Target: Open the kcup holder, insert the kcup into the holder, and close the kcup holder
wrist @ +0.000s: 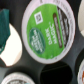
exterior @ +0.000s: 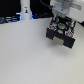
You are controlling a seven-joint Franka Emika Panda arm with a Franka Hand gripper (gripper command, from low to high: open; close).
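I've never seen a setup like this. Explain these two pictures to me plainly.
The exterior view is from a camera off the arm. It shows a white robot arm reaching down over a black kcup holder on a pale table. A white bottle stands at the back. The wrist view is from a camera on the arm, looking straight down at close range: a kcup with a green lid fills it, and more pods show at the edges. The fingers are blurred, so whether they hold anything is unclear.
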